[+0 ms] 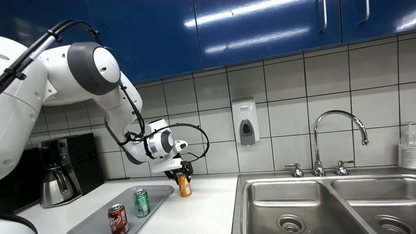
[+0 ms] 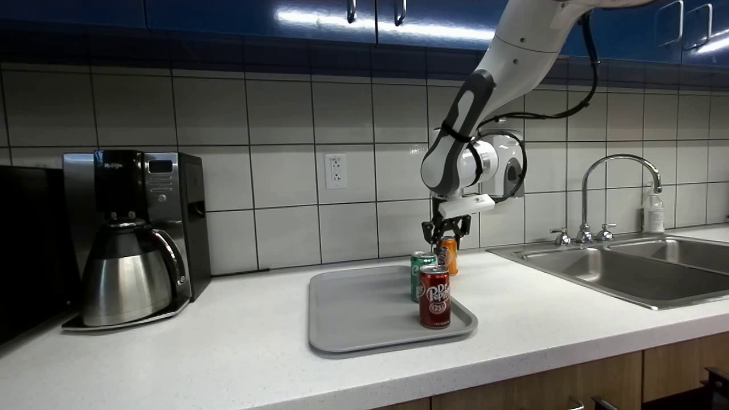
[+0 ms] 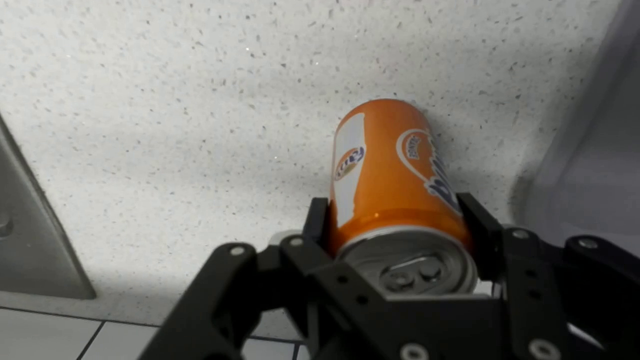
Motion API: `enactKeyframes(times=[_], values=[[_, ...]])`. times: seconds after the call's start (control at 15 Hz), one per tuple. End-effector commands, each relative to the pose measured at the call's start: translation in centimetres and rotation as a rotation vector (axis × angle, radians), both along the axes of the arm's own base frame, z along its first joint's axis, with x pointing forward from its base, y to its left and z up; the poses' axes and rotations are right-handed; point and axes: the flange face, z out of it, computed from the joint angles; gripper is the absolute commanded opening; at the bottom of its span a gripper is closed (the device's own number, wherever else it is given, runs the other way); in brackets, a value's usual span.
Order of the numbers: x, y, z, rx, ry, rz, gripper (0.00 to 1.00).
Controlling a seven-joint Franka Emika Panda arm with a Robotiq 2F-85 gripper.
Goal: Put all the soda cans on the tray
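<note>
Under my remote control, the gripper (image 3: 395, 217) grasps an orange soda can (image 3: 390, 165) on the sink side of a pale grey tray (image 2: 359, 307), just outside the tray's back corner. In the wrist view, the jaws stand apart by only the can's width, with the fingers (image 3: 317, 220) against opposite sides near its silver top (image 3: 380, 255). A strip of speckled white counter (image 3: 200, 125) lies between the can and the tray's edge; whether the base touches that surface or hangs slightly above it, I cannot tell.

Two more cans stand upright on the tray: a red soda can (image 2: 434, 299) near its front corner on the sink side, and a green soda can (image 1: 142, 203) behind it, near the same edge of the tray. In an exterior view, the red one partly covers the green one.

My white arm (image 2: 521, 62) reaches down to the can beside the tray. The steel double sink (image 1: 282, 195) lies beyond the can, well apart from the tray. Away from the tray on its opposite side stands a dark coffee maker (image 2: 196, 239) with a steel pot (image 2: 128, 290). Behind the tray rises a tiled wall (image 2: 344, 230), carrying a soap dispenser (image 1: 246, 113) toward the tray's sink side.
</note>
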Motion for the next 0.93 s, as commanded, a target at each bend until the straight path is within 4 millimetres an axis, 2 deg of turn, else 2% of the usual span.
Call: enactKeyframes(times=[0.0, 0.87], values=[[0.6, 0.5, 1.1, -0.001, -0.012, -0.002, 0.39], [1.1, 2.2, 3.3, 0.018, -0.074, 0.042, 0.39]])
